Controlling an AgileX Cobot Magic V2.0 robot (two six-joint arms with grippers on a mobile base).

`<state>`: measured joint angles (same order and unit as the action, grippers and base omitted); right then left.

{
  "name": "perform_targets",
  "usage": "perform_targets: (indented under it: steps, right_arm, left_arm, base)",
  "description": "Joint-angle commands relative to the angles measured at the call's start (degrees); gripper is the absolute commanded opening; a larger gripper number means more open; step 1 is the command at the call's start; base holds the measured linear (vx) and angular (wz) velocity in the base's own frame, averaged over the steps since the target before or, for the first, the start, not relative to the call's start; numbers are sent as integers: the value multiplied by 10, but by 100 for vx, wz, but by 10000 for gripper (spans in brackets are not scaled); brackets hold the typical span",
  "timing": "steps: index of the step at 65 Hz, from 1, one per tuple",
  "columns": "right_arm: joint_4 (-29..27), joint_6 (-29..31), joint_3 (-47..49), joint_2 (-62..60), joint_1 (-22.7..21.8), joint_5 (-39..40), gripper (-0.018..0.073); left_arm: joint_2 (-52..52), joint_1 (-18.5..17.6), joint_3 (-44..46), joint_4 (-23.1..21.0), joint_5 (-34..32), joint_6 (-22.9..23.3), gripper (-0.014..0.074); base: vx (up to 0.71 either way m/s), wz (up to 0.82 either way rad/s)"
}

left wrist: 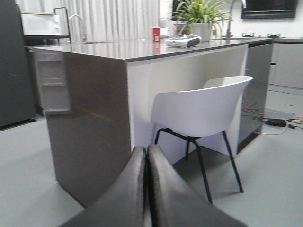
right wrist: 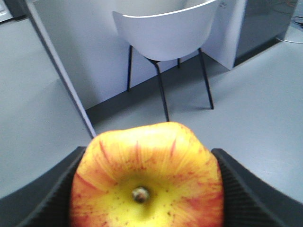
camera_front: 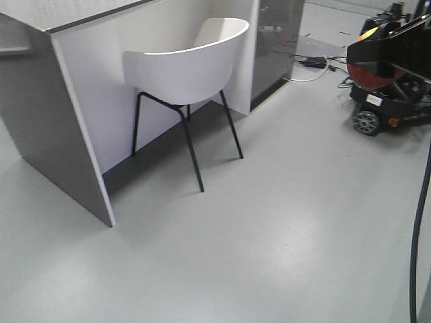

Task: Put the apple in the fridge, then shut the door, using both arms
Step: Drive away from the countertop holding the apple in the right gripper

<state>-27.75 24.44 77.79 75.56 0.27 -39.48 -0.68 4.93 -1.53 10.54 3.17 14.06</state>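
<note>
The apple [right wrist: 147, 184], yellow round the stem with red streaks, fills the bottom of the right wrist view. My right gripper [right wrist: 147, 158] is shut on it, one ribbed black finger pressing each side. In the front view this gripper [camera_front: 387, 57] hangs at the upper right above the floor, with the red apple [camera_front: 372, 75] under it. My left gripper [left wrist: 146, 150] is shut with its fingers pressed together and nothing between them. A tall dark grey cabinet front [left wrist: 10, 66] stands at the far left. I cannot tell whether it is the fridge, and no door shows.
A grey kitchen island [left wrist: 94, 113] stands ahead with a white chair [camera_front: 192, 67] on thin black legs tucked under it. A black wheeled base [camera_front: 380, 111] and floor cables [camera_front: 310, 67] lie at the right. A black cable [camera_front: 419, 229] hangs at the right edge.
</note>
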Motion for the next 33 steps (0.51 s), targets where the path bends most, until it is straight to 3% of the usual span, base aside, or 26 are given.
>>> perform_targets:
  steps: [1, 33]
  right_arm:
    - [-15, 4, 18, -16, -2, 36, -8]
    - [-15, 4, 18, -16, -2, 36, -8]
  left_arm:
    - [-9, -3, -12, -4, -40, 2, -6]
    - [-9, -3, -12, -4, -40, 2, -6]
  base:
    - [-3, 33]
    - [-2, 33]
